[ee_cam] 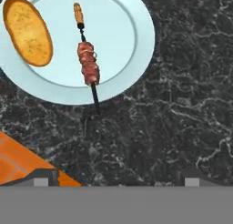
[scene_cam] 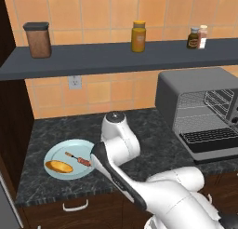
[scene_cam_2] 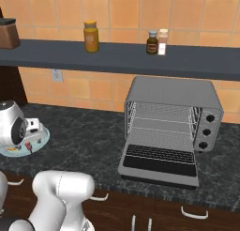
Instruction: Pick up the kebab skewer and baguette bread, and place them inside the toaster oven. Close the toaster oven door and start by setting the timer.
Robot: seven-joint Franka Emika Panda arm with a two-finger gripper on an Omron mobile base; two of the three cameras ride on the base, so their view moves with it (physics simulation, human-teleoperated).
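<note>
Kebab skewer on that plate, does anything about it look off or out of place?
Slightly: the kebab skewer lies on the plate with its dark tip poking past the rim over the counter. The baguette bread sits fully on the plate.

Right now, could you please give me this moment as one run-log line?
phase: approach | pincer: open, above counter | kebab skewer, baguette bread: on plate | toaster oven door: open

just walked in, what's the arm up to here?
The arm's gripper hangs open and empty above the counter, beside the plate. The kebab skewer and baguette bread lie on that plate, untouched, with the skewer's tip poking over the rim. The toaster oven stands with its door folded down and its racks bare. Nothing has been loaded yet.
</note>
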